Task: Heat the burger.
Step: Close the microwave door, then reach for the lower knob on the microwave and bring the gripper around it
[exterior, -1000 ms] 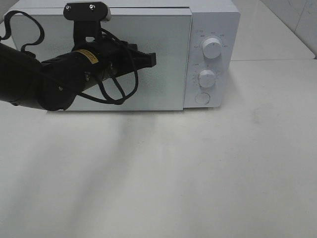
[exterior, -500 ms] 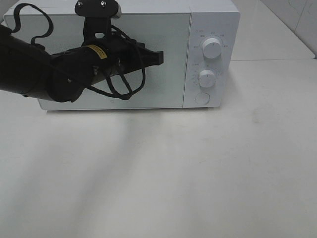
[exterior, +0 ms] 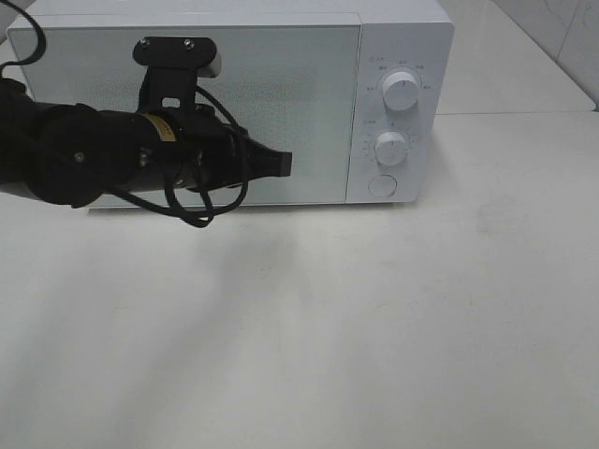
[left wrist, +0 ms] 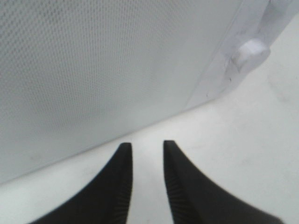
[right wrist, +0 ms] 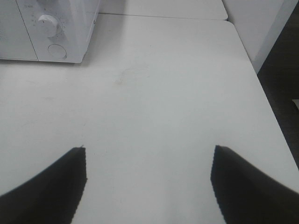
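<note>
Narrow gap on left gripper (left wrist: pixel 145 145): fingers slightly apart, nothing between them, holding nothing. Its tips sit just in front of the lower edge of the microwave (exterior: pixel 281 56) door (left wrist: pixel 93 60), and in the wrist view they are not touching it. Door is shut. right gripper (right wrist: pixel 148 149) jaws are wide apart and empty, above the table (right wrist: pixel 154 84), well apart from the microwave's panel with upper knob (exterior: pixel 401 91) and lower knob (exterior: pixel 391 148). The burger shows in no view; cannot tell where it is.
</note>
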You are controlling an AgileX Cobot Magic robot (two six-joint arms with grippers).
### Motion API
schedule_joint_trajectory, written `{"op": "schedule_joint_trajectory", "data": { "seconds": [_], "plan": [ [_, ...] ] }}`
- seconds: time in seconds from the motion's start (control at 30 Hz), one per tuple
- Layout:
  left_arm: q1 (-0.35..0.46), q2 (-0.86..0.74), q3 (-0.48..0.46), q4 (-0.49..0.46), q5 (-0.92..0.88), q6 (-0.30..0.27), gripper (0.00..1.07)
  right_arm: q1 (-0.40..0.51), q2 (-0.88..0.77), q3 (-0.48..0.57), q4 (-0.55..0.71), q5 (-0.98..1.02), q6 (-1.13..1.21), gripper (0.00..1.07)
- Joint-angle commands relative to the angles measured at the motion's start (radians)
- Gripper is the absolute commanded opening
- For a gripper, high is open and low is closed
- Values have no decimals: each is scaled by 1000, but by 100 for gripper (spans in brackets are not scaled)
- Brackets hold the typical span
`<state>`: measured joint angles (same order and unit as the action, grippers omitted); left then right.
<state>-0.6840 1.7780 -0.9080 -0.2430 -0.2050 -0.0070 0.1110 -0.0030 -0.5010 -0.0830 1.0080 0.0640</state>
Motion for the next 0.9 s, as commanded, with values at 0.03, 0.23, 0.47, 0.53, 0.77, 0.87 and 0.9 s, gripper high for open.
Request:
{"op": "schedule_joint_trajectory", "data": {
  "seconds": [0.03,0.23,0.47,0.53,0.77,0.87,0.9],
  "plan": [
    [-3,-58,22,-7,116,-5,73,-6,-33,2,-8,-13,-8,72],
    [-2,-119,24,18,348,-5,101,-6,-33,2,-8,-13,-8,72],
    [7,-188,24,81,637,-8,100,-6,-33,2,-8,-13,-8,72],
    [14,-196,24,80,669,-14,100,-6,-33,2,-8,-13,-8,72],
    [185,-257,22,77,908,-76,100,-6,-33,2,-8,-13,-8,72],
    [267,-294,22,85,993,-64,100,-6,-33,2,-8,-13,-8,72],
    [291,-305,22,88,1021,-58,100,-6,-33,2,-8,-13,-8,72]
  ]
}}
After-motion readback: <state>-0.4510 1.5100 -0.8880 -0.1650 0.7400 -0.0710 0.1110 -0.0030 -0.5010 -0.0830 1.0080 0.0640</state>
